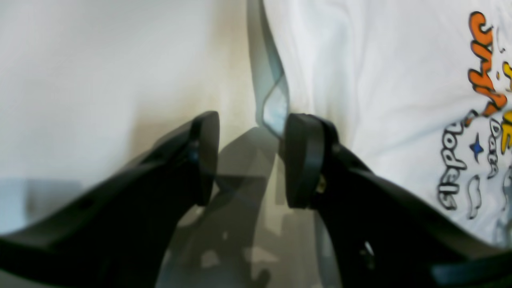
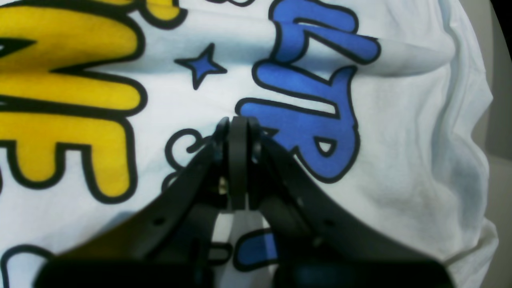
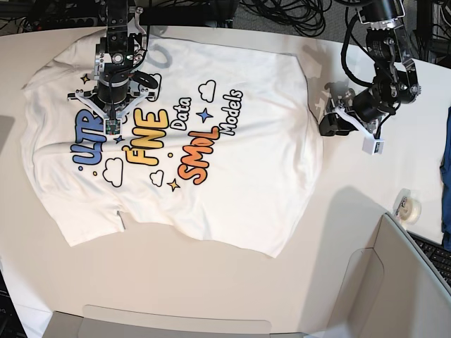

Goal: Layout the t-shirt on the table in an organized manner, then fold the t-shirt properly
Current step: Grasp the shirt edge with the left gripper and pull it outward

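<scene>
The t-shirt [image 3: 211, 176] is lying spread on the surface [image 3: 352, 232]. The right claw [image 2: 239, 132] is sitting closed over the print, seemingly empty; the left claw [image 1: 250, 160] is partly open at the hem.

T-shirt [image 3: 232, 176]: white w/ blue, yellow, orange cartoon lettering, black outlines, small blue & yellow stars, white clouds. Table [image 3: 352, 211]: matte white. Fingers [image 1: 304, 160]: black. Cloth at edge [image 3: 446, 176]: dark blue.

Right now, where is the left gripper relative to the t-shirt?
In the base view the left gripper sits on the right, at the t-shirt's edge; its wrist view shows the jaws open, straddling that edge.
</scene>
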Controlling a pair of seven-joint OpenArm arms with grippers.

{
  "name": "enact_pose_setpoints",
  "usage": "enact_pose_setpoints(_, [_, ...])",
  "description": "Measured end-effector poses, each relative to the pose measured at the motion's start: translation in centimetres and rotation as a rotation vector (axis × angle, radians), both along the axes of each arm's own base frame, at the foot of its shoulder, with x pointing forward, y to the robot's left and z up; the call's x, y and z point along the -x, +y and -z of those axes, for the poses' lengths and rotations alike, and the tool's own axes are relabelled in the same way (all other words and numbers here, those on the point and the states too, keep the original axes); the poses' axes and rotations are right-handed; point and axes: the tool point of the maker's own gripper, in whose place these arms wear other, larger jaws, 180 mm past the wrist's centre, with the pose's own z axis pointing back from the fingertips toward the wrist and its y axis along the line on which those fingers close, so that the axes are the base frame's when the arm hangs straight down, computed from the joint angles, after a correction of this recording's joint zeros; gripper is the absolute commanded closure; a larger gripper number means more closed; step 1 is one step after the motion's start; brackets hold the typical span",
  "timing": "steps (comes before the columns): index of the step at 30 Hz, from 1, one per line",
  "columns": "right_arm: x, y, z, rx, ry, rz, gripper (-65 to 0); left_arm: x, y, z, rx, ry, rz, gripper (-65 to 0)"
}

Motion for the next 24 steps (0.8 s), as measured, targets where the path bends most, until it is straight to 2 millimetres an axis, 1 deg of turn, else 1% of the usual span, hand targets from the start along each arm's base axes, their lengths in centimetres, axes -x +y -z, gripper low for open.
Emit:
enact_pose_setpoints(5, [0.0, 0.0, 0.0, 0.000, 0.000, 0.000, 0.0, 0.7, -1.0, 0.1, 0.051, 0.049, 0.034, -26.1])
enact_pose_setpoints(16, [0.0, 0.0, 0.0, 0.000, 0.000, 0.000, 0.0, 0.7, -1.3, 0.0, 0.064, 0.048, 0.037, -26.1])
enact_pose_setpoints(21, [0.0, 0.0, 0.0, 0.000, 0.000, 0.000, 0.0, 1.0, -4.4, 0.4, 0.115, 0.051, 0.092, -26.1])
enact_pose_setpoints(24, [0.0, 0.0, 0.0, 0.000, 0.000, 0.000, 0.0, 1.2, -5.0, 0.5, 0.127, 0.048, 0.101, -25.9])
